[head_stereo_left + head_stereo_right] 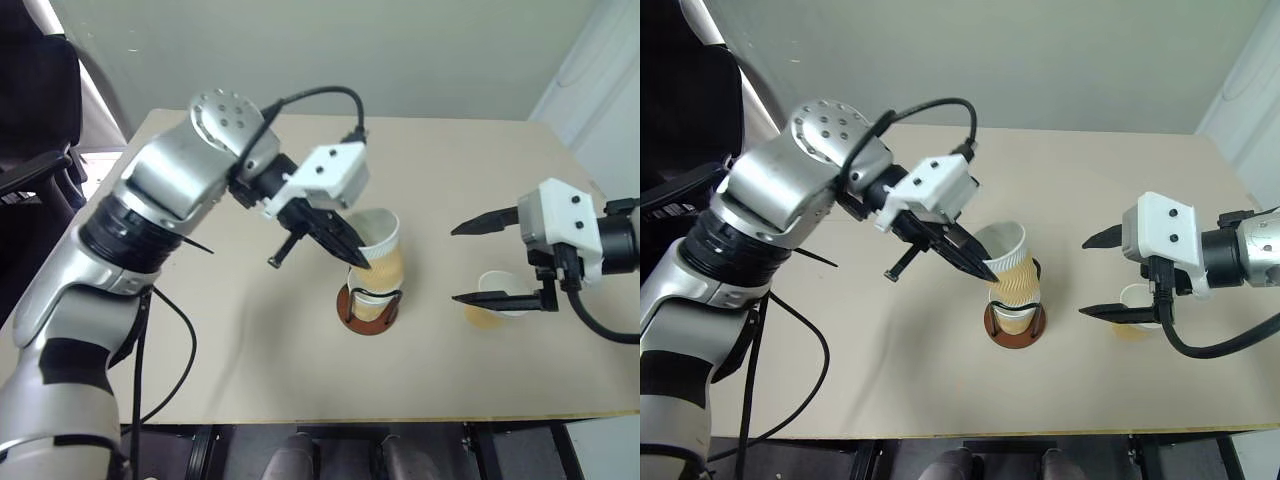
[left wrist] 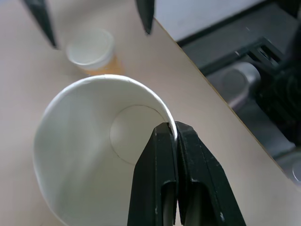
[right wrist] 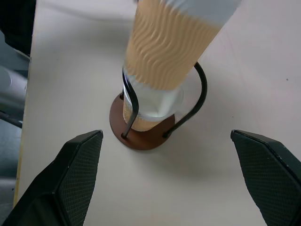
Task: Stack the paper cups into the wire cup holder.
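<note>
No text, label, brand, number or sign can be read anywhere in these views. The cups [image 1: 1012,270] carry a plain wavy ribbed sleeve (no print on it), the holder [image 3: 141,134] is bare, and the bench [image 1: 250,350] has no markings.
</note>
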`<state>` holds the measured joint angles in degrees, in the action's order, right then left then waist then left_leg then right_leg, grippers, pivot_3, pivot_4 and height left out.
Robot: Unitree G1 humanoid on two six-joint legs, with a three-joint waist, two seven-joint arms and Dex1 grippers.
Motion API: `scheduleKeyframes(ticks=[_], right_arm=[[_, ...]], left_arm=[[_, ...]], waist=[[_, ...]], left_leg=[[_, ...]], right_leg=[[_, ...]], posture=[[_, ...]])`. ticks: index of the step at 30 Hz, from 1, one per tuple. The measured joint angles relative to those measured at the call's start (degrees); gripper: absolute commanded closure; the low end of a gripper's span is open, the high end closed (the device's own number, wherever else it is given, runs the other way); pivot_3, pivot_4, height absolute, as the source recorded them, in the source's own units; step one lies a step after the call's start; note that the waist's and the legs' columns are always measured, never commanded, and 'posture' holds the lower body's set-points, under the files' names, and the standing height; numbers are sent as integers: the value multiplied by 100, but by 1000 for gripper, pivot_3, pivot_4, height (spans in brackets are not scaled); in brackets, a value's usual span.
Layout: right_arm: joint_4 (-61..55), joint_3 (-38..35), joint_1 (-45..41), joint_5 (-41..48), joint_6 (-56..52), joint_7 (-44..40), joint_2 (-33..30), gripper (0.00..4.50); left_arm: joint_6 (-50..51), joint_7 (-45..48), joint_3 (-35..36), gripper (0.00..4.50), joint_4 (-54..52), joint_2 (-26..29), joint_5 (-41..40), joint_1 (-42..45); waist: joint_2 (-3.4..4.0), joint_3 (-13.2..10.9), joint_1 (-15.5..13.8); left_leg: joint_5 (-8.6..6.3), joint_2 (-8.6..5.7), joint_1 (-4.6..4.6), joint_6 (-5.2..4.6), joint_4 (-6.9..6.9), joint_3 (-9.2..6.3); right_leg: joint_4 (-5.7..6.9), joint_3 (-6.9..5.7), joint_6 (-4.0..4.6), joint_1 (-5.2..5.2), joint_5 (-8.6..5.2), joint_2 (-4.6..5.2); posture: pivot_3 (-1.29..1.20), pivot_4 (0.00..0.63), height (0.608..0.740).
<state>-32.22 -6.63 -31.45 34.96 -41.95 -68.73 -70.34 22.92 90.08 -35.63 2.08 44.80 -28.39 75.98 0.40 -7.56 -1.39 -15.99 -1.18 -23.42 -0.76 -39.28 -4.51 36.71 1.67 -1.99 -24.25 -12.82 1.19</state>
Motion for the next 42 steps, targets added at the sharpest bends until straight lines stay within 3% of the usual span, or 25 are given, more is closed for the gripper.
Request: scheduleKeyframes(ticks=[5, 11, 38, 42], right_arm=[[-72, -139, 120, 93, -98, 101, -7, 0], [-112, -204, 173, 107, -103, 124, -18, 0], [-67, -206, 178, 104, -89, 121, -19, 0], [-67, -206, 178, 105, -90, 113, -30, 0]], left_arm=[[-552, 2, -321, 4474, 235, -116, 339, 70], [-580, 4, -259, 4474, 346, -241, 261, 392], [-872, 9, -520, 4474, 272, -166, 651, 63], [-904, 10, -518, 3640, 292, -330, 770, -14]], waist=[[0, 0, -10], [0, 0, -15], [0, 0, -29], [0, 0, -35]], left_leg=[[-2, -1, -3, -3, -4, 0], [-4, -1, -7, -6, -5, 1], [-6, -1, -11, -10, -22, 1], [-7, -1, -14, -11, -31, 1]], right_leg=[[-1, 1, -5, 0, -1, 0], [-3, 1, -8, 0, 0, 0], [1, 0, -11, 0, 0, 0], [3, 0, -13, 0, 1, 0]], posture=[[0, 150, 740], [0, 150, 740], [0, 150, 740], [0, 150, 740]])
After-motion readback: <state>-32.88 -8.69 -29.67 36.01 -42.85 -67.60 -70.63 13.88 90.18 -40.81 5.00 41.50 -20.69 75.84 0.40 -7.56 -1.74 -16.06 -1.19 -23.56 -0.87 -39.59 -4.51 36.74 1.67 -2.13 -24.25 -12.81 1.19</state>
